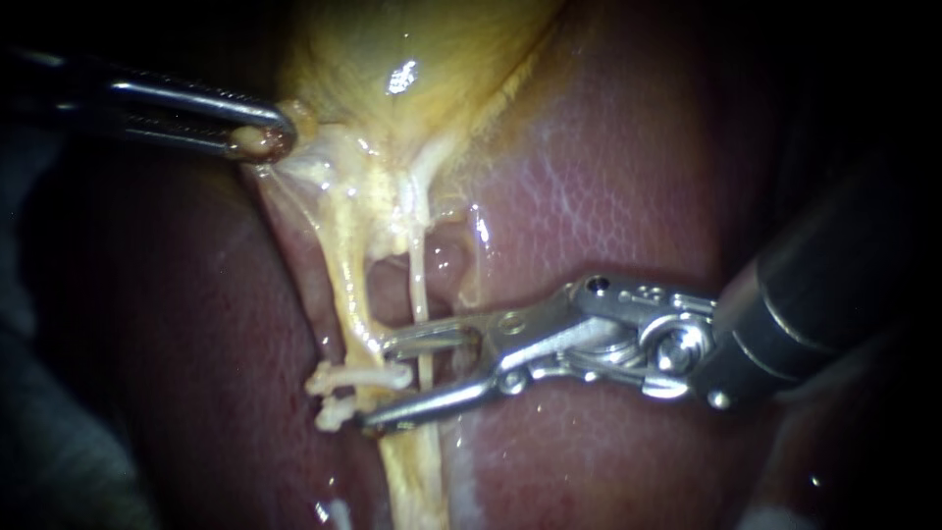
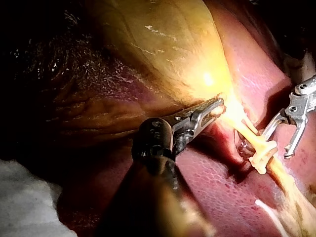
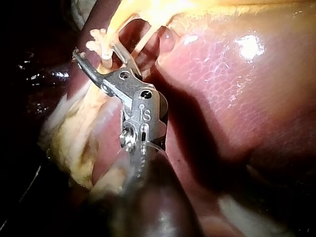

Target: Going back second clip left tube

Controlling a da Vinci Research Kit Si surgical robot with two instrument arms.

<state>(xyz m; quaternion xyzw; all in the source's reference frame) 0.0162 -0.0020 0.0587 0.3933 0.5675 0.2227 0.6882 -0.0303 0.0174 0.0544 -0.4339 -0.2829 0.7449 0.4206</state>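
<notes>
- Two pale clips [image 1: 359, 377] sit across the left tube [image 1: 351, 299], one just below the other, both close to where the tube meets the yellowish strip of tissue running down over the liver [image 1: 608, 196].
- The right instrument [image 1: 381, 385] comes in from the right with its jaws released: a clear gap shows between them and they grip nothing.
- Its jaw tips lie just beside the clips, the upper tip near the upper clip and the lower tip near the lower one. Whether either tip touches a clip cannot be told.
- A thinner tube [image 1: 420, 285] runs down beside the left tube, passes behind the upper jaw and shows again in the gap between the two jaws.
- The left instrument [image 1: 260, 139] comes in from the upper left, its jaws clenched on a small pale fold at the narrow end of the gallbladder [image 1: 412, 49], with the tissue below it stretched towards the tubes.
- From the left wrist, the left instrument [image 2: 212, 106] holds the gallbladder [image 2: 168, 39] at its narrow end, and the clips [image 2: 261, 154] lie ahead of it, next to the spread jaws of the right instrument [image 2: 276, 146].
- From the right wrist, the right instrument [image 3: 94, 49] has its jaws parted, with the clips [image 3: 96, 44] at its tips and the liver [image 3: 237, 98] alongside.
</notes>
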